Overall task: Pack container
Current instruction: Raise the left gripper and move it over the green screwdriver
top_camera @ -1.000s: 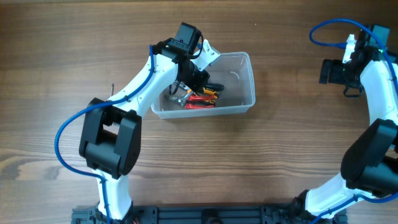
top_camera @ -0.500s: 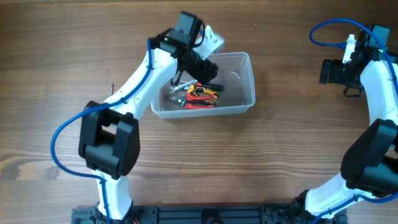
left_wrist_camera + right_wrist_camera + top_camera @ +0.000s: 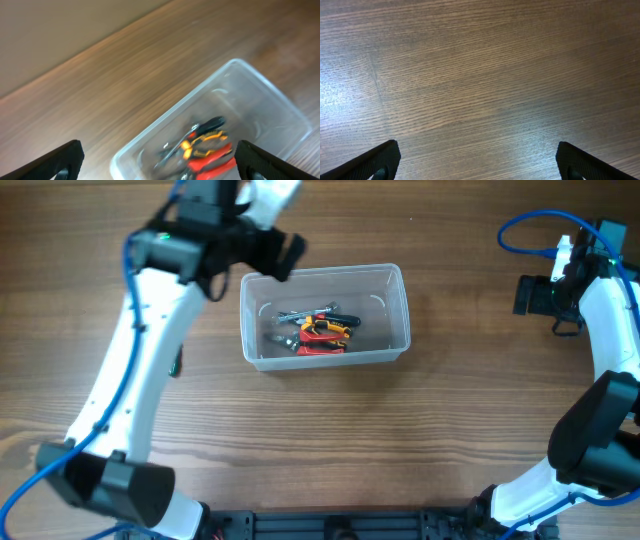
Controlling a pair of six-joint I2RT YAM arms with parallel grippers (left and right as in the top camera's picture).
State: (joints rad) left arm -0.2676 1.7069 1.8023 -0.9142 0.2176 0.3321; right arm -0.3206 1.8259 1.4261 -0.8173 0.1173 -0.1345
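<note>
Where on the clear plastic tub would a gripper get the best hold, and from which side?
The clear plastic tub sits upright and open, with the hand tools bunched toward its left end. So likely grip the thick rim of the right short wall, coming straight down from above, one finger inside and one outside.

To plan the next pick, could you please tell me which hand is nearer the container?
Left. The left hand hovers open above the container's far left corner; the right hand is well off to its right.
</note>
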